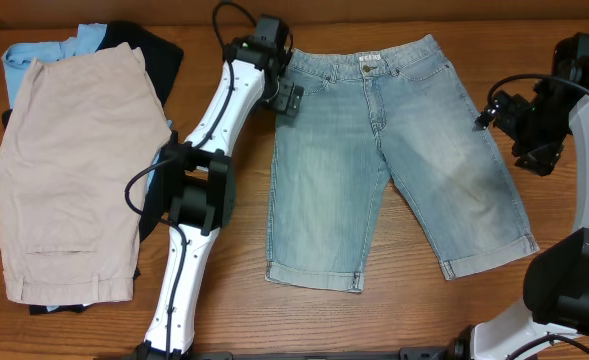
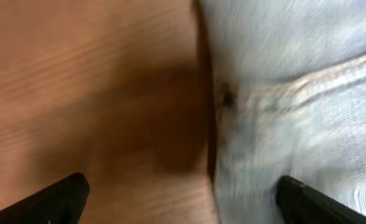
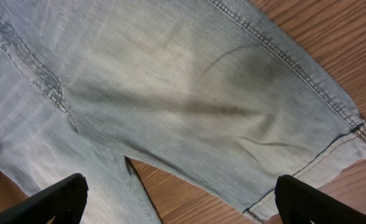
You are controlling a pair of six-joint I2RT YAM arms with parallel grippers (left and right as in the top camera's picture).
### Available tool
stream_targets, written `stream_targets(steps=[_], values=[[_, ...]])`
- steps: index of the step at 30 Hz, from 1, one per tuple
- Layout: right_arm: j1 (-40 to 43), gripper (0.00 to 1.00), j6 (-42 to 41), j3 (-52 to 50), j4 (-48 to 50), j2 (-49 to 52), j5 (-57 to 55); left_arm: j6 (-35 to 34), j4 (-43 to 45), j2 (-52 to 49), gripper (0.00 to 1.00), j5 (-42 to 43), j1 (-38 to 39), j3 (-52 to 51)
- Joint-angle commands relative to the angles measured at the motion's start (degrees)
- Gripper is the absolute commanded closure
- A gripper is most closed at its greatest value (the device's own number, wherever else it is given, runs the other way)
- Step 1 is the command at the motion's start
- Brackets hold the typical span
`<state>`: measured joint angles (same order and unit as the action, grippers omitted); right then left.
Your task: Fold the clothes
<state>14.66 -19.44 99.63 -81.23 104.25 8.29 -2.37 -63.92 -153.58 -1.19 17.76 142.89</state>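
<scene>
The faded light-blue denim shorts lie spread flat at the table's middle, waistband at the far side, cuffed hems toward the near edge. My left gripper is open, low at the shorts' left waistband corner; the left wrist view shows the denim edge between its wide fingers, blurred. My right gripper is open and empty, above the table just right of the right leg. The right wrist view shows that leg, its crotch notch and cuffed hem, between the spread fingers.
A pile of other garments lies at the left: larger beige shorts on top of black and sky-blue pieces. The left arm runs between the pile and the denim shorts. Bare wooden table surrounds them.
</scene>
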Motion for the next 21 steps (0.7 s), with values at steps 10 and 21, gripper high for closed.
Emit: stream_targets(steps=[10,21], values=[[-6.4,0.00,-0.1,-0.3,2.5,-0.3,-1.4,-9.6,-20.0,-3.2,0.00,-5.0,-9.1,-0.3],[-16.5,0.00,-0.7,-8.5,15.0,0.5,-0.6,-7.5,-29.3,-2.8,0.00,-4.9,-11.3,3.4]])
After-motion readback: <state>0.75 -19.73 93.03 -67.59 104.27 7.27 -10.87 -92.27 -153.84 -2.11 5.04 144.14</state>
